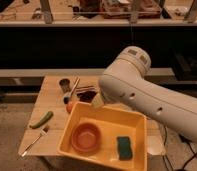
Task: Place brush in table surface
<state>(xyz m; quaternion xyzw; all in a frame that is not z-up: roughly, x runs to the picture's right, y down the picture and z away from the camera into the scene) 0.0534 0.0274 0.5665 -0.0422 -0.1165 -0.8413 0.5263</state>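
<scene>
The brush (73,86) lies on the table surface (51,102) at the back, just right of a small dark cup. Its pale wooden handle points away and its head is toward the yellow tub. My white arm (142,95) sweeps in from the lower right and arches over the table's right half. The gripper is mostly hidden behind that arm, so only a finger tip shows and nothing is seen held.
A yellow tub (68,134) at the front holds an orange bowl (86,137) and a green sponge (124,148). The dark cup (64,83), a dark flat thing (87,94), a green vegetable (41,120) and a fork (34,140) lie on the wood. Dark shelving stands behind.
</scene>
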